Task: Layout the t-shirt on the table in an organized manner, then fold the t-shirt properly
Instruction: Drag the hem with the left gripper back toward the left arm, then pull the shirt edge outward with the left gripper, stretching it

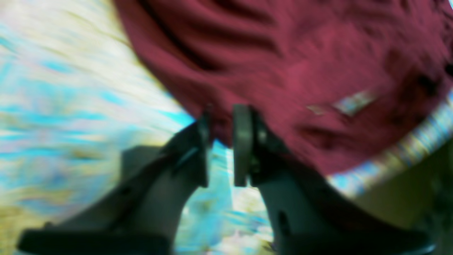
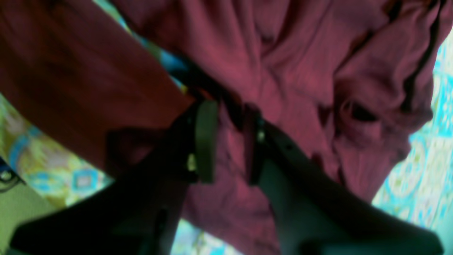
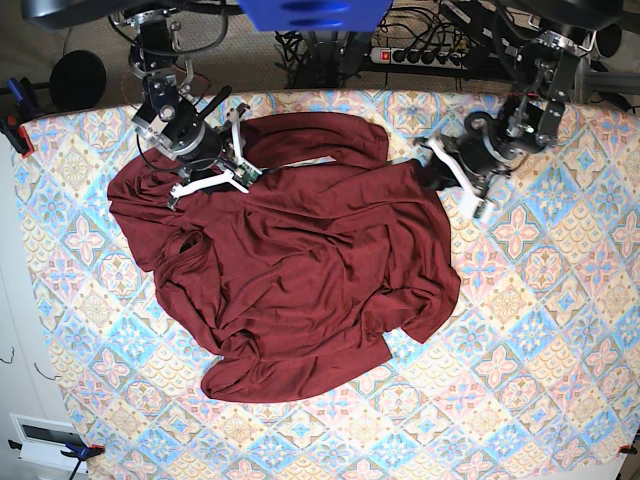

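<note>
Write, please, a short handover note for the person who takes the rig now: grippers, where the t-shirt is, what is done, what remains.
Left gripper: open a little, at the t-shirt edge; no cloth visibly between the jaws.
Right gripper: open a little, over the cloth; a grip cannot be confirmed.
T-shirt: on the table, in a crumpled, wrinkled heap toward the far side, with parts folded over one another.
Done: nothing finished; the t-shirt is not spread flat.
Left: smooth it out flat with the sleeves laid out, then fold.
</note>
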`<state>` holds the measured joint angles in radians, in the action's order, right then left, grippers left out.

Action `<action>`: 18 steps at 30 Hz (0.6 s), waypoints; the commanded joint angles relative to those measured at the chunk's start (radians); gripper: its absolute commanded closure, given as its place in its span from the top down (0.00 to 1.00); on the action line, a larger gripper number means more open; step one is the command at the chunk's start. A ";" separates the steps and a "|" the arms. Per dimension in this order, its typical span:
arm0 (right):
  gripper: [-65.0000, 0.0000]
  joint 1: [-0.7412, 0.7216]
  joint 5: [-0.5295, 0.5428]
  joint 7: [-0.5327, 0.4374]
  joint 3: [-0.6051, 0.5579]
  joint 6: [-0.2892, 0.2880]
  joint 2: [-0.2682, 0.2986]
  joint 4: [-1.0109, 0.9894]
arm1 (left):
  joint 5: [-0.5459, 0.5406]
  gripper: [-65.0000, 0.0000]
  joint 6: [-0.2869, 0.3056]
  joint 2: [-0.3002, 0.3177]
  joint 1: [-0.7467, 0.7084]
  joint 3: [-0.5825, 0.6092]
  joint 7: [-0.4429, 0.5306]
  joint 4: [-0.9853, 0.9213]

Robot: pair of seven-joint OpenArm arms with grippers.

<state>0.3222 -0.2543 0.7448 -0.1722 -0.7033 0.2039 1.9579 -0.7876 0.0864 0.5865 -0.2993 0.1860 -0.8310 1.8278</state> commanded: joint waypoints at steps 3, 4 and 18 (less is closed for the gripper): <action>0.22 -0.004 0.005 -0.009 0.004 0.005 0.007 0.022 | -0.014 0.33 0.011 0.014 -0.025 0.010 0.016 0.017; 0.22 -0.005 0.005 -0.009 0.004 0.005 0.007 0.022 | -0.014 0.38 0.011 0.014 -0.030 0.011 0.016 0.016; 0.22 -0.010 0.005 -0.009 0.010 0.005 0.007 0.021 | -0.082 0.57 0.011 -0.081 0.025 0.023 0.016 -0.142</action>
<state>0.3191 -0.2565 0.7525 -0.1680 -0.7029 0.2050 1.9602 -0.8600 0.0921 0.4973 -0.2760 0.2020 -0.8185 1.7012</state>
